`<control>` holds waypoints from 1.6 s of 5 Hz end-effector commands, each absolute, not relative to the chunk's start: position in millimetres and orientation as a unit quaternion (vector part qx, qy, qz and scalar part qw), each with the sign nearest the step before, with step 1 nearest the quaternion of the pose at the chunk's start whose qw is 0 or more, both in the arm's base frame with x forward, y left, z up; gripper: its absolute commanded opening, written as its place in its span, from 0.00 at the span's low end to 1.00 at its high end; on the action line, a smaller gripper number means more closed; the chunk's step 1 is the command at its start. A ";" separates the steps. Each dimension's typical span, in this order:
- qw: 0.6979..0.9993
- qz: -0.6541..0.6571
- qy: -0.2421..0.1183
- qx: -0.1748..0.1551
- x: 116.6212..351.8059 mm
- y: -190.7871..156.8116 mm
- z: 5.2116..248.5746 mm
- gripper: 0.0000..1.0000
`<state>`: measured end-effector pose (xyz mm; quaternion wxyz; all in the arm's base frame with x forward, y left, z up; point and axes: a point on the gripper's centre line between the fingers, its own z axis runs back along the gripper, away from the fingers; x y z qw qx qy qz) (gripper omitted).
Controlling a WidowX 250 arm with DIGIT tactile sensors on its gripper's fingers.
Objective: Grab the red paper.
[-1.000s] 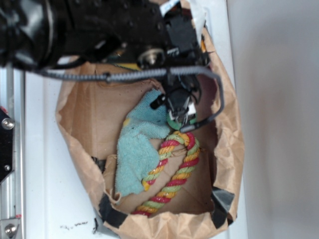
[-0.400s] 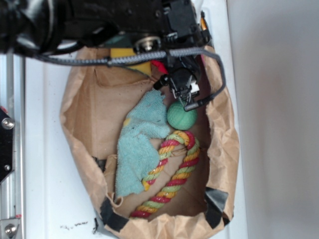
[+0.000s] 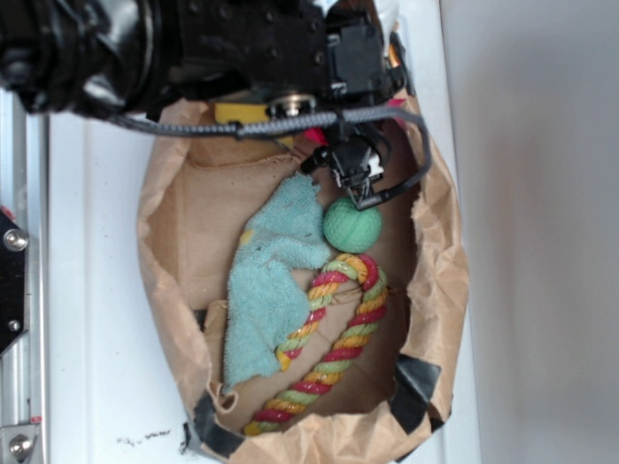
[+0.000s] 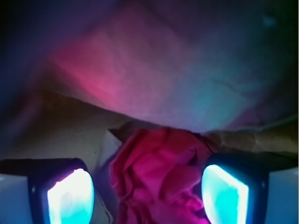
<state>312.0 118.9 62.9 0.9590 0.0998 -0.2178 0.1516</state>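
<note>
Two lit fingers (image 4: 70, 196) of the black gripper (image 4: 147, 196) stand parted in the wrist view, with the crumpled bright red tissue paper (image 4: 159, 182) lying between them, just short of the brown wall behind; neither pad appears to touch it yet. Seen from outside, the gripper (image 3: 353, 179) reaches into the far end of an open brown paper bag (image 3: 440, 290), where only a sliver of the red paper (image 3: 311, 136) shows beneath the arm. To take it well, the fingers should probably go a little deeper so they span the wad's bulk, then close gently, since such thin paper is likely to compress and could slip. Care is needed not to pinch the bag wall. Beside the gripper lie a green ball (image 3: 351, 225), a pale turquoise terry cloth (image 3: 276, 280) and a red, yellow and green rope ring (image 3: 334, 338). Under the bag is a white counter (image 3: 97, 319), bordered by a metal rail (image 3: 19, 309).
</note>
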 end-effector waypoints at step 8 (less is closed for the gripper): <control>0.982 0.041 -0.181 -0.016 285.3 75.0 145.9 0.00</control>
